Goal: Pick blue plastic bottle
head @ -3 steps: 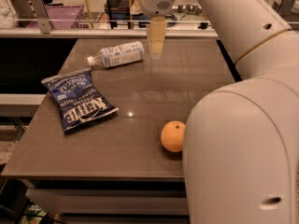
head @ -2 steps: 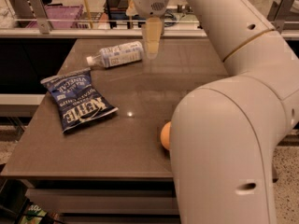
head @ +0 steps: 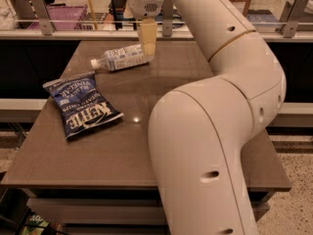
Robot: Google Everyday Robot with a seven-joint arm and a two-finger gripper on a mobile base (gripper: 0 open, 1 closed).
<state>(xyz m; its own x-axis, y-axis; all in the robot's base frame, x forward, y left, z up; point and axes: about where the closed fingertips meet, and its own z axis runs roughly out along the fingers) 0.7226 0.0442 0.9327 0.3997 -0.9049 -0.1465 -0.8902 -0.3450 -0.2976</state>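
gripper (head: 148, 52) hangs at the base end of the blue plastic bottle (head: 120, 58), which lies on its side far back on the table (head: 205, 67), cap pointing left; how open the gripper is, cannot tell.

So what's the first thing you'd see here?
The big white arm fills the middle and right. Its gripper hangs over the far side of the table, right by the bottle lying on its side. A dark blue chip bag lies on the left.
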